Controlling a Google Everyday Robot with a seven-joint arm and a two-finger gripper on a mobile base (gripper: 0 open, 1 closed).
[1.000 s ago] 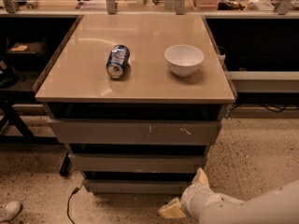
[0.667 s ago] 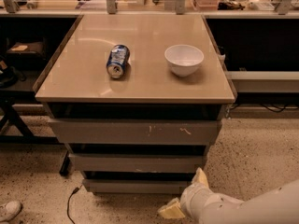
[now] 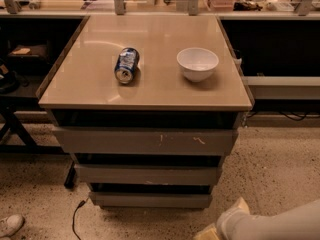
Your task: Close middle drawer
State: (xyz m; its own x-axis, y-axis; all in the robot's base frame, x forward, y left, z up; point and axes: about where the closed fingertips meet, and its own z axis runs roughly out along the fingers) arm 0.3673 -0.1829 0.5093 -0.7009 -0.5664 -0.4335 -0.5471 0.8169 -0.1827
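The middle drawer (image 3: 147, 175) is a plain grey front in the cabinet under the tan table. It sits below the taller grey front with pale scratch marks (image 3: 145, 141) and above the narrower plain grey front (image 3: 150, 200). A dark gap shows above each front. My gripper (image 3: 223, 221), white with tan tips, hangs low at the bottom right, in front of the cabinet. It is right of the lowest front and below the middle drawer, touching neither.
On the tan table top (image 3: 150, 91) a blue can (image 3: 126, 65) lies on its side and a white bowl (image 3: 197, 63) stands upright. A cable (image 3: 76, 215) trails on the speckled floor at left. A shoe (image 3: 10, 225) shows at the bottom left.
My gripper has shifted a little down and to the right, away from the cabinet. The drawers, can and bowl have not moved.
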